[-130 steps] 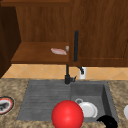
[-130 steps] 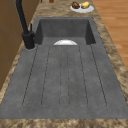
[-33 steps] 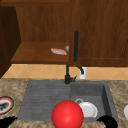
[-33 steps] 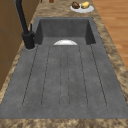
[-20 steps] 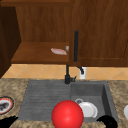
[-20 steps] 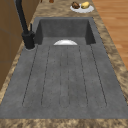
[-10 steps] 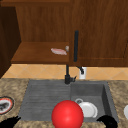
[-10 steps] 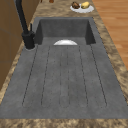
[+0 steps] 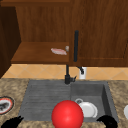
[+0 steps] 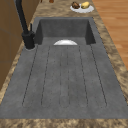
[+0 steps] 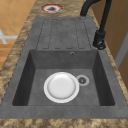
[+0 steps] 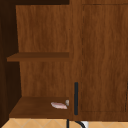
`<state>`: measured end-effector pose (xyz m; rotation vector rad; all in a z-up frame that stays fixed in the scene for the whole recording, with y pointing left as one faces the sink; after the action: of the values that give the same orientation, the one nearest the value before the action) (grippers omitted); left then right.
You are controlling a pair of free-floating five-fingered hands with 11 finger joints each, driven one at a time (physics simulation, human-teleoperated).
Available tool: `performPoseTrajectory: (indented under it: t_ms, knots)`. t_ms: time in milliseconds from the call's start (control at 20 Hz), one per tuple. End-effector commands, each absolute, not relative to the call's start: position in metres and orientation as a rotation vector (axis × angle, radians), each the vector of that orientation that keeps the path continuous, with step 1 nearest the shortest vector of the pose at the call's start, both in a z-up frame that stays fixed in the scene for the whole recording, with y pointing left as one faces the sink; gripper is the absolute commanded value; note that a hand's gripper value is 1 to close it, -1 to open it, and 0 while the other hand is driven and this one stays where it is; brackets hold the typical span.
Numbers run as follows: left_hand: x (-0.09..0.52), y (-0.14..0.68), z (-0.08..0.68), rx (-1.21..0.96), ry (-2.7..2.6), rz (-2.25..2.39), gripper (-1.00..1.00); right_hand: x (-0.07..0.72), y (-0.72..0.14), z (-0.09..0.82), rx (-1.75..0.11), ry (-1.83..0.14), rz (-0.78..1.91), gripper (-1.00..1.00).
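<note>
1. While the left hand (image 9: 12,122) stays low at the bottom left edge of the front view, over the counter (image 9: 10,85) just in front of the sink's draining board (image 9: 45,100), its fingers are not visible well, so I cannot tell if they are straight or curled.
2. The right hand (image 9: 107,121) is at the bottom right of the same view, over the front rim of the sink basin (image 9: 106,100). I cannot tell how far it is open, and I see nothing in it.
3. Between the two hands there is a red ball (image 9: 67,115). It covers a part of the sink's front and touches neither hand.
4. The thing nearest to the right hand is a white plate (image 9: 88,109); it lies flat on the bottom of the basin, just beside the drain (image 11: 82,80), as the right side view shows.
5. A black faucet (image 9: 67,77) stands at the back of the sink, between the draining board and the basin.
6. On the counter at the left of the sink lies a plate with a red rim (image 9: 5,105), near the left hand.
7. At the far end of the counter in the left side view there is a white dish with food (image 10: 81,6).
8. Above the sink, the open cabinet shelf (image 12: 37,107) carries a pale pink object (image 12: 59,105); I cannot tell what it is.
</note>
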<state>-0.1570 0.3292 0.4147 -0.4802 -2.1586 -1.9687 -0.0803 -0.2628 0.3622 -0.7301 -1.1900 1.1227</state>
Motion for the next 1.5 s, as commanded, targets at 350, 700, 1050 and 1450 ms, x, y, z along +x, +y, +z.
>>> performPoseTrajectory:
  t_ms: [350, 700, 1050, 1450]
  knots:
    - [-0.157, 0.309, 0.413, -0.349, -2.127, -1.918, -1.0, -0.08, -0.263, 0.362, -0.73, -1.19, 1.123, 0.0]
    - [-0.157, 0.298, 0.413, -0.332, -2.111, -1.922, -1.0, -0.08, -0.263, 0.362, -0.73, -1.19, 1.123, 0.0]
    - [-0.154, 0.279, 0.413, -0.329, -2.105, -1.942, -1.0, -0.08, -0.263, 0.362, -0.73, -1.19, 1.123, 0.0]
    - [-0.145, 0.253, 0.417, -0.347, -2.086, -1.96, -1.0, -0.08, -0.263, 0.362, -0.73, -1.19, 1.123, 0.0]
